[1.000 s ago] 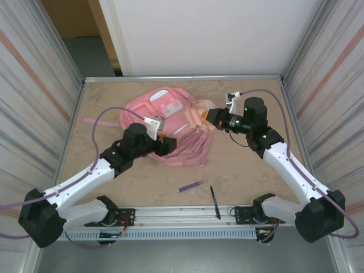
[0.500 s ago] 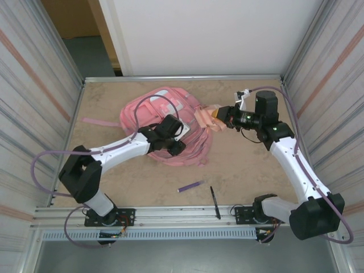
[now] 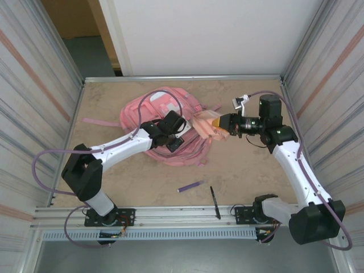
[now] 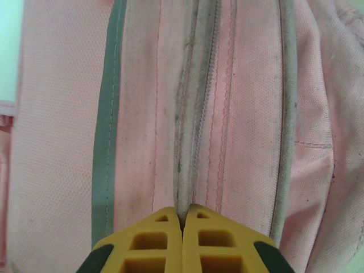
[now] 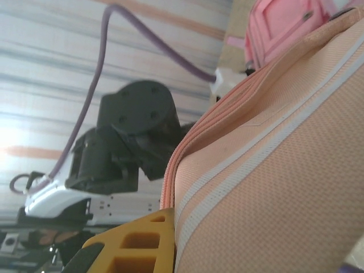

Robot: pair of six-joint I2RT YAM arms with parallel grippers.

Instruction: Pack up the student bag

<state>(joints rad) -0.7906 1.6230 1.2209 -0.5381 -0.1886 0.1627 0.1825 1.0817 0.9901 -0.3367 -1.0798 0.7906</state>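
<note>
Student bag [image 3: 149, 109] held by right end effector [image 3: 218, 121], left end effector [image 4: 182, 219] clenched at its zip; marker [image 3: 190, 186], pen [image 3: 214, 202] lie apart.

Pink student bag [image 3: 131, 116], mottled tan table [image 3: 250, 170].
You see grey-green piping [image 4: 105, 125] striping its pink weave, pale lines along its peach strap [image 5: 273, 170], a purple marker [image 3: 190, 186], a black pen [image 3: 214, 202], and yellow left gripper [image 4: 182, 213] fingers.

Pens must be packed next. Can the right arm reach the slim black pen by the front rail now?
Probably not yet: the right gripper is shut on peach striped fabric; the black pen itself lies unobstructed.
</note>
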